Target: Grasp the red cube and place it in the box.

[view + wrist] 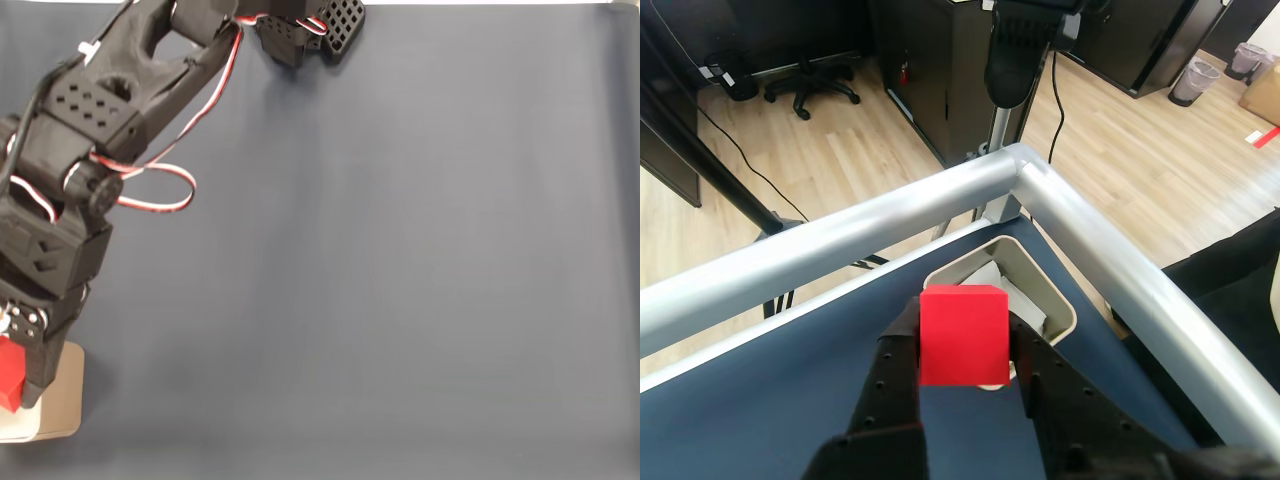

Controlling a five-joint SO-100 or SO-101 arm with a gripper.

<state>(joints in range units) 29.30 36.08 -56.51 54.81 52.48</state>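
Wrist view, nearest: black two-finger gripper [962,345] clenched on small bright red plain-faced cube [962,335], one finger on each opposite flat face, cube lifted clear of dark blue table cloth [760,400].

Looks rigid, light, smooth; sharp edges, flat sides good for pinch across middle. Probably a bit slippery, may rotate if grip off-centre. Not fragile by look.

Just beyond: small beige rounded box with white lining [1055,300], open, near table corner under grey metal rail [840,235].

Fixed view: cube [10,375] at left edge, over box [62,400].

The black arm [70,190] reaches down the left edge of the dark blue table [400,280], the red cube [10,372] over the box [60,400]
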